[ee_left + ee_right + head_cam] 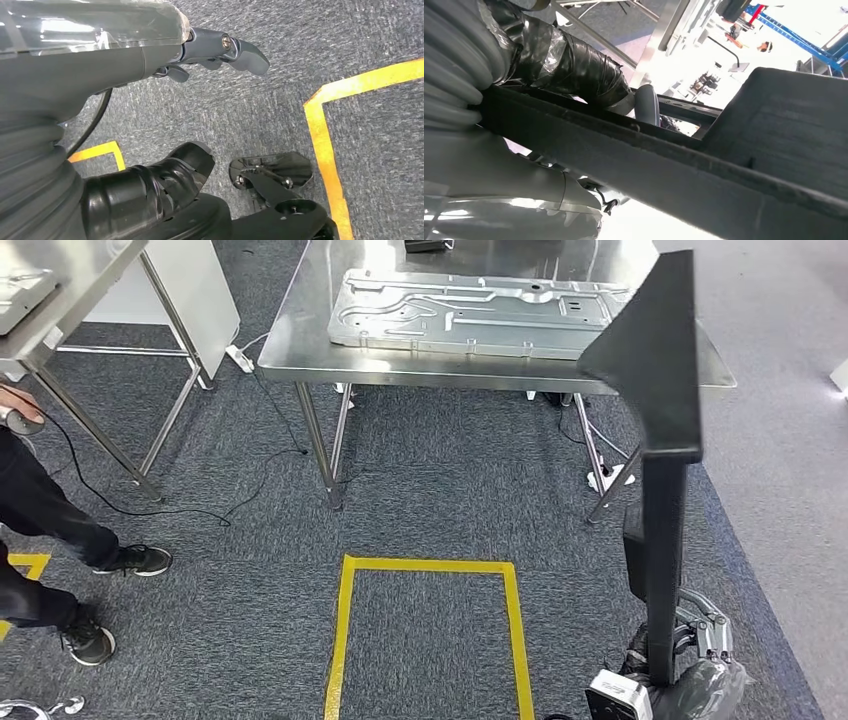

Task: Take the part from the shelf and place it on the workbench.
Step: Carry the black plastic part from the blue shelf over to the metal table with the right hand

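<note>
My right hand (692, 652) grips the lower end of a long black part (655, 380) and holds it upright at the lower right of the head view; its wide flat top stands in front of the right end of the steel workbench (300, 352). In the right wrist view the part (724, 165) crosses the picture as a dark felt-like bar, with my taped thumb (574, 65) wrapped over it. My left hand (150, 65) hangs over the carpet, its fingers (242, 51) and thumb (170, 175) apart with nothing between them.
A large ribbed metal plate (470, 308) lies on the workbench. A second steel table (60, 310) stands at the left. A person's legs and shoes (60, 540) are at the left edge. Yellow tape (430, 566) marks a rectangle on the carpet; cables (250, 475) trail under the tables.
</note>
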Motion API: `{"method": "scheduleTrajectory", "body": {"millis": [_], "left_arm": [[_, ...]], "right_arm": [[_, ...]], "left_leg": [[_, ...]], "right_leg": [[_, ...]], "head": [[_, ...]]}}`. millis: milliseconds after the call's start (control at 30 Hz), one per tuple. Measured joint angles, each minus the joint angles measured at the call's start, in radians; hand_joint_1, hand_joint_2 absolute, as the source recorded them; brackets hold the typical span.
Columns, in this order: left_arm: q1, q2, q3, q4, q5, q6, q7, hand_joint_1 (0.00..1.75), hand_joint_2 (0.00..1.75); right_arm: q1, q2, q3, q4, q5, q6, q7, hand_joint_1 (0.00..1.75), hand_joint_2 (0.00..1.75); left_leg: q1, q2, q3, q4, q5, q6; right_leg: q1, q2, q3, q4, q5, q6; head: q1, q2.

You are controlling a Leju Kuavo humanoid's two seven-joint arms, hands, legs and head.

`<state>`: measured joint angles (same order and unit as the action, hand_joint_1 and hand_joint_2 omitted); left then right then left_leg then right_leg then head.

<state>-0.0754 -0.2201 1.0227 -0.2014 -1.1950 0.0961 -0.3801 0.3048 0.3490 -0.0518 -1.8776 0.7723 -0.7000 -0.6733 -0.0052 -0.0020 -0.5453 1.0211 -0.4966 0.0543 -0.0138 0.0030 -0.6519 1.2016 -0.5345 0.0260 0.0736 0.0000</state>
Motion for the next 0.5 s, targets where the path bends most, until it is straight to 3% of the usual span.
{"method": "scheduleTrajectory", "body": {"millis": [67,100,167,267,367,400,433,467,500], "left_arm": [[0.000,-0.001,0.000,0.000,0.000,0.000,0.000,0.00,1.75],[0.000,-0.001,0.000,0.001,0.000,0.000,0.000,0.00,1.75],[-0.002,-0.002,0.000,0.001,0.001,0.001,0.000,0.00,1.75],[-0.003,0.000,0.000,0.001,0.001,0.002,0.000,0.00,1.75],[-0.002,0.000,0.000,0.001,0.001,0.002,0.000,0.00,1.75],[0.000,0.000,0.000,0.001,0.001,0.002,0.000,0.00,1.75],[0.001,0.000,0.000,0.001,0.001,0.002,0.000,0.00,1.75],[0.002,0.000,0.000,0.001,0.001,0.002,0.000,0.00,1.75],[0.003,0.000,0.000,0.001,0.001,0.002,0.000,0.00,1.75]], "right_arm": [[-0.002,0.000,0.000,0.000,0.003,0.000,0.000,1.75,1.75],[-0.003,0.000,0.000,-0.001,0.005,0.000,0.000,1.75,1.75],[-0.003,-0.001,0.000,-0.003,0.007,0.000,0.001,1.75,1.75],[-0.003,-0.001,0.001,-0.006,0.009,0.000,0.003,1.75,1.75],[-0.004,-0.001,0.004,-0.006,0.011,0.000,0.003,1.75,1.75],[-0.003,-0.001,0.006,-0.006,0.011,0.000,0.003,1.75,1.75],[-0.003,-0.001,0.006,-0.006,0.011,0.000,0.003,1.75,1.75],[-0.003,-0.001,0.007,-0.005,0.011,0.000,0.003,1.75,1.75],[-0.003,-0.001,0.007,-0.005,0.011,0.000,0.003,1.75,1.75]], "left_leg": [[-0.005,0.000,0.006,0.001,-0.008,-0.004],[-0.006,0.000,0.007,0.001,-0.011,-0.008],[-0.005,0.002,0.009,-0.001,-0.013,-0.017],[-0.004,0.002,0.002,0.032,-0.038,-0.033],[0.008,0.001,-0.092,0.208,-0.113,-0.053],[0.014,0.002,-0.124,0.256,-0.121,-0.058],[0.019,0.002,-0.140,0.271,-0.110,-0.063],[0.023,0.002,-0.136,0.246,-0.079,-0.068],[0.027,0.002,-0.115,0.186,-0.033,-0.072]], "right_leg": [[0.011,-0.003,0.053,-0.118,0.047,-0.019],[0.015,-0.005,0.068,-0.152,0.054,-0.025],[0.018,-0.005,0.074,-0.170,0.050,-0.028],[0.005,-0.004,0.095,-0.194,0.055,-0.035],[-0.001,-0.006,0.110,-0.204,0.050,-0.042],[-0.001,-0.005,0.113,-0.204,0.046,-0.041],[-0.003,-0.004,0.118,-0.204,0.042,-0.039],[-0.005,-0.003,0.124,-0.203,0.037,-0.036],[-0.008,-0.001,0.132,-0.202,0.030,-0.031]], "head": [[-0.001,0.000],[-0.001,0.000],[-0.002,0.000],[-0.007,0.000],[-0.014,0.000],[-0.013,0.000],[-0.014,0.000],[-0.014,0.000],[-0.014,0.000]]}}
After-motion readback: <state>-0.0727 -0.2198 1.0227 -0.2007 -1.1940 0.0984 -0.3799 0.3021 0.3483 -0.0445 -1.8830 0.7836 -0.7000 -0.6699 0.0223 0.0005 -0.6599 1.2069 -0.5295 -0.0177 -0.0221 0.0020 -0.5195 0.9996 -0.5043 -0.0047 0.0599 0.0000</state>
